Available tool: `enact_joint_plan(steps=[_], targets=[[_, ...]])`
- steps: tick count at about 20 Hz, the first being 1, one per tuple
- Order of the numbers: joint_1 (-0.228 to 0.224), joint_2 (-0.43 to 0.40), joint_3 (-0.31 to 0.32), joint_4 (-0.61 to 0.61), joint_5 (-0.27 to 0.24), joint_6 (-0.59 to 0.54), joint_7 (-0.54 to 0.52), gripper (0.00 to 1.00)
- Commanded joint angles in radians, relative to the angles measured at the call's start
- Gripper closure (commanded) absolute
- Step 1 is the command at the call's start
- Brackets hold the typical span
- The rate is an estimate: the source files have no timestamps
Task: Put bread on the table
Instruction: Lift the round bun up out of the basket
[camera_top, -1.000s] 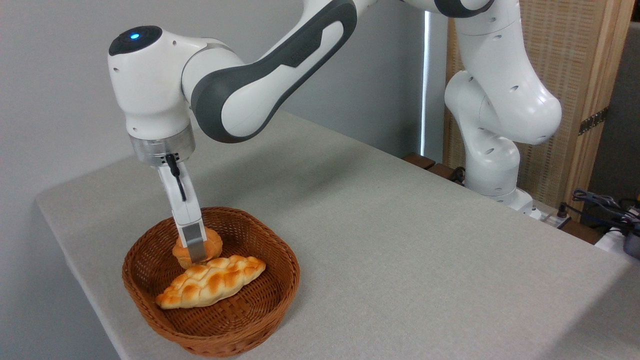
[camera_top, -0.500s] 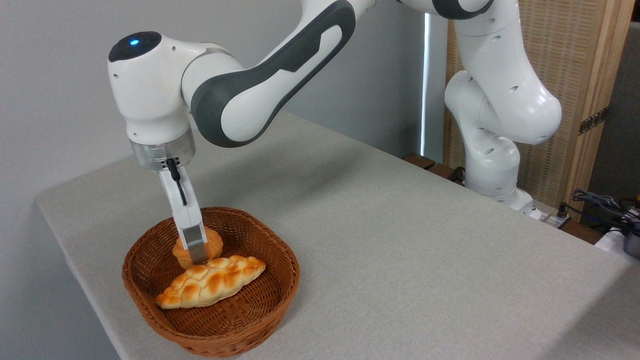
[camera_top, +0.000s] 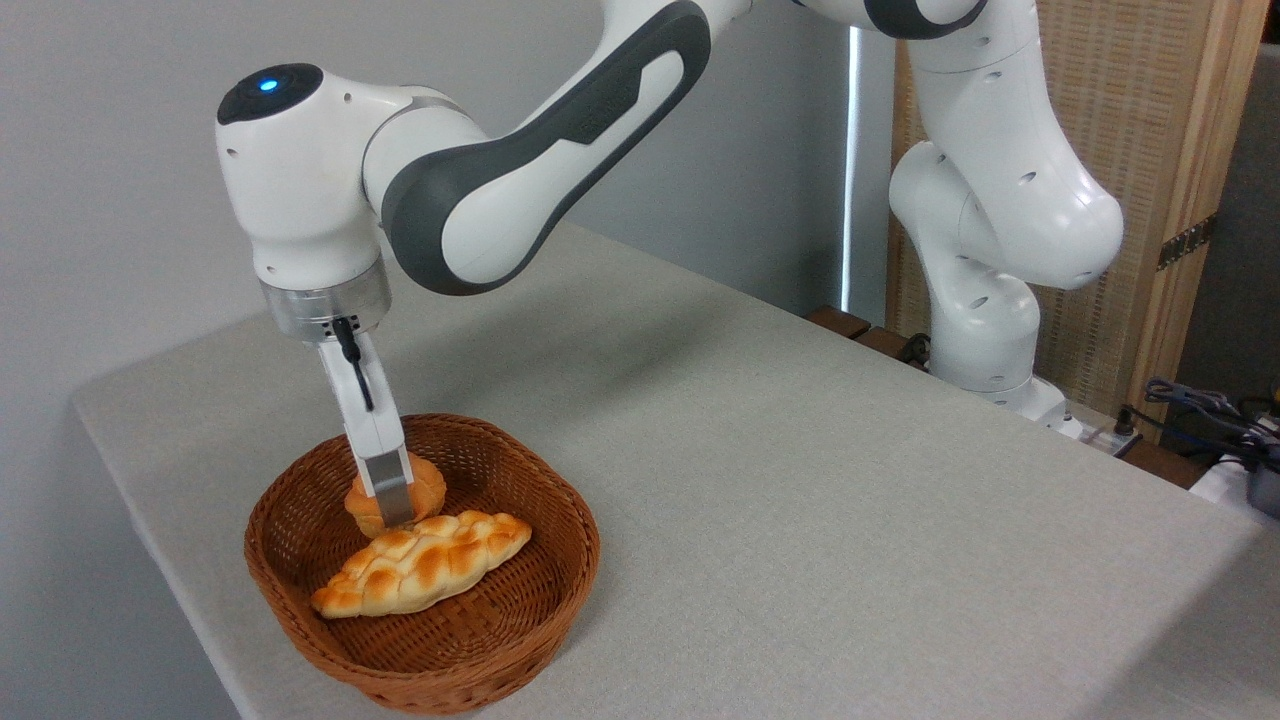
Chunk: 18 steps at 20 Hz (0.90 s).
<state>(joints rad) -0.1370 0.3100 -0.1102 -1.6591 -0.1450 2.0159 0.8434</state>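
Golden-orange bread: the bread (camera_top: 425, 490) is a small round bun with a glossy, lobed top and a paler base; only its right and left edges show, since the near finger covers its middle.
Where it sits: inside the basket (camera_top: 520, 610), toward the back-left of the bowl, low against the woven floor; whether it rests on the weave or is raised a little off it cannot be told.
Neighbour: 1 longer braided loaf (camera_top: 425, 575) lies in front of the bun, slanting from lower left to upper right; its back edge meets or overlaps the bun's base in this view.
Gripper: the gripper (camera_top: 392, 500) points down into the basket with its grey fingertip (camera_top: 390, 490) at the bun's front face; the 2nd finger is hidden behind the bun, and the 2 are still closing around the bun.
Arm: the white and grey arm (camera_top: 520, 130) reaches in from the upper right, its wrist directly above the basket, a blue light lit on top.
Basket: brown woven wicker, round-cornered, standing near the front-left edge of the table.
Table: the table (camera_top: 800, 480) has a light grey-beige cloth-like surface and a rounded left corner.
Right edge: cables (camera_top: 1200, 405) lie beside the arm's base.
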Motion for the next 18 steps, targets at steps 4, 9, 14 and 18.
enact_joint_plan(steps=[4,9,14,18], targets=[[0.002,-0.002,-0.003,-0.008,0.007,0.024,0.011,0.62],[0.007,-0.026,0.000,0.005,-0.004,-0.003,0.006,0.62],[0.011,-0.058,0.015,0.096,-0.010,-0.188,0.003,0.62],[0.014,-0.149,0.056,0.096,-0.008,-0.264,0.011,0.62]])
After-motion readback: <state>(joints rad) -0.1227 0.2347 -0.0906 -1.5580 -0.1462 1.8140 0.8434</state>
